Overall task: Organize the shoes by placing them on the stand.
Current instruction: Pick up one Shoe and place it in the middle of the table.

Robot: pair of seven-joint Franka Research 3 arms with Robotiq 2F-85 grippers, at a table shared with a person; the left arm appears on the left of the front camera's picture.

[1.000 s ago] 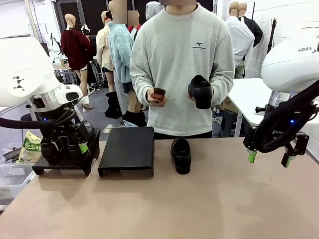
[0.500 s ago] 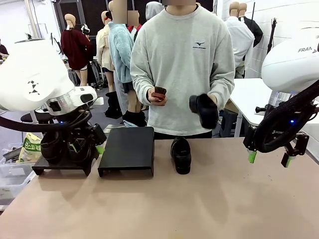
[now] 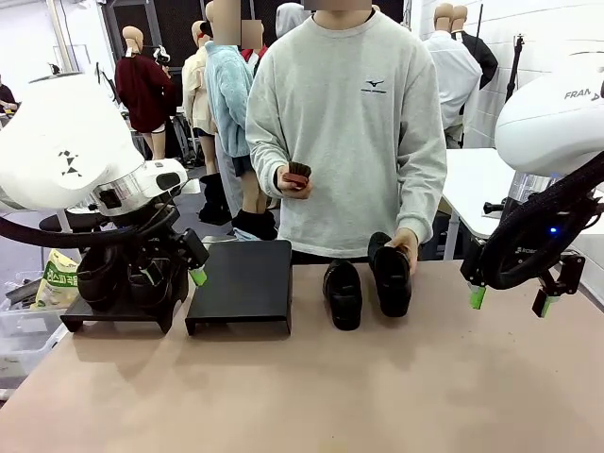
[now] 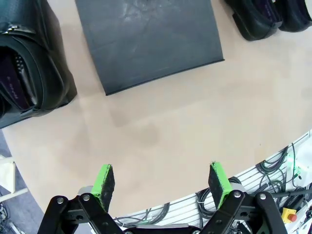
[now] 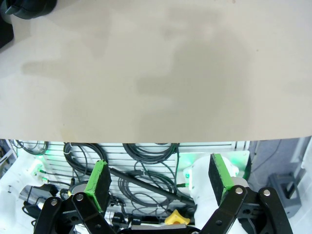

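Two black shoes stand side by side on the table: one (image 3: pixel 343 293) alone, the other (image 3: pixel 390 275) right of it with the person's hand (image 3: pixel 408 243) resting on it. Both also appear in the left wrist view (image 4: pixel 253 19) (image 4: pixel 298 9). An empty black stand (image 3: pixel 241 283) (image 4: pixel 146 44) sits to their left. Further left is a second stand (image 3: pixel 118 311) bearing dark shoes (image 3: pixel 97 276) (image 4: pixel 29 73). My left gripper (image 3: pixel 179 274) (image 4: pixel 163 180) hovers open in front of that stand, holding nothing. My right gripper (image 3: pixel 510 300) (image 5: pixel 161 180) hangs open over the table's right edge.
The person's other hand holds a small reddish-brown brush (image 3: pixel 299 175) at chest height. The near half of the tan table (image 3: pixel 311 396) is bare. Cables (image 5: pixel 146 175) lie below the table edge in the right wrist view.
The person brought the shoe held in the hand down onto the table beside the first one. My left arm swung a little to the right; the right arm stayed still.
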